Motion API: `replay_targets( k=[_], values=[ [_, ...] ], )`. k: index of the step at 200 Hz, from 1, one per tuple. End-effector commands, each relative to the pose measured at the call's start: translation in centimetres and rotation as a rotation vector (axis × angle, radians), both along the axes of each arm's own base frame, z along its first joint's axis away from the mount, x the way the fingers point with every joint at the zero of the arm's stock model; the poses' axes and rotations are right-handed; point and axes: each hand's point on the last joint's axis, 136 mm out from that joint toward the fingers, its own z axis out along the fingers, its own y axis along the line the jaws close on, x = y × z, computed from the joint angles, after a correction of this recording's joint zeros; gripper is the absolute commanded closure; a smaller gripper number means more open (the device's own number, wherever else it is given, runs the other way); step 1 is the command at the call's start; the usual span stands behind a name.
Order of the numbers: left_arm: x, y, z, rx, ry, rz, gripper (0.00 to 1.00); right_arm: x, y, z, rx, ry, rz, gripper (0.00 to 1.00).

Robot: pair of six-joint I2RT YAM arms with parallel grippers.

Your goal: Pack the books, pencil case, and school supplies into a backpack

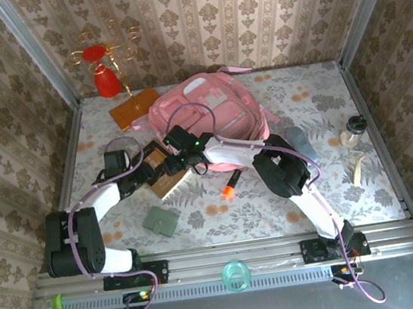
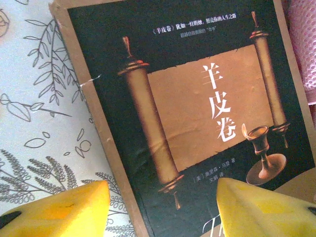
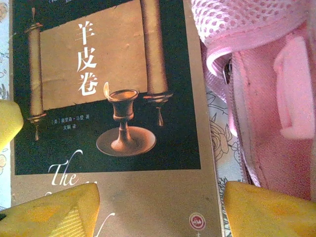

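My left gripper (image 2: 158,200) and right gripper (image 3: 159,200) hang spread above the tan-bordered dark paperback book (image 2: 197,113), flat beside the soft pink backpack (image 3: 276,123). Probably stiff, light, slick: pinch its free edge.

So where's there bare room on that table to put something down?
Back right corner, beyond the jar beside the backpack, is bare. So is the near strip between the marker and the table's front edge. Crowded in the middle: book, marker, backpack.
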Motion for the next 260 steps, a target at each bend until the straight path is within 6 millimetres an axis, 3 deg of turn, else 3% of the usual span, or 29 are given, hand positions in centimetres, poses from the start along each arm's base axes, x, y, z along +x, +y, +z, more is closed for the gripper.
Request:
replay_targets(
  k=[1, 25, 64, 126, 154, 180, 201, 238, 260],
  values=[
    [0.0, -0.7, -0.5, -0.032, 0.001, -0.004, 0.41, 0.4, -0.7, -1.8, -0.085, 0.001, 0.012, 0.31],
    [-0.1, -0.9, -1.2, -0.043, 0.012, -0.007, 0.43, -0.2, 0.0, -2.2, -0.057, 0.035, 0.042, 0.32],
    [-0.5, -1.5, -2.6, -0.059, 0.043, -0.011, 0.45, -1.8, 2.4, -1.4, 0.086, 0.135, 0.098, 0.45],
    [-1.3, -1.3, -3.3, -0.063, 0.049, 0.026, 0.46, -1.0, 3.0, 2.8, 0.238, 0.167, 0.083, 0.80],
    [-1.4, -0.2, -2.4, -0.073, 0.024, 0.087, 0.38, -1.0, 3.3, 5.5, 0.297, 0.163, 0.090, 0.94],
    [-1.3, 1.1, 0.6, -0.158, -0.052, 0.147, 0.27, -1.7, 4.2, 9.9, 0.425, 0.173, 0.101, 1.00],
    [-1.2, 1.3, 5.1, -0.273, -0.188, 0.155, 0.20, -2.2, 4.3, 14.7, 0.550, 0.146, 0.098, 1.00],
    [-1.9, 1.2, 13.1, -0.446, -0.405, 0.124, 0.07, -3.0, 2.4, 21.6, 0.717, 0.095, 0.077, 1.00],
    [-2.0, -0.1, 16.4, -0.552, -0.442, 0.051, 0.01, -3.5, 1.0, 25.3, 0.814, 0.073, 0.080, 1.00]
  ],
)
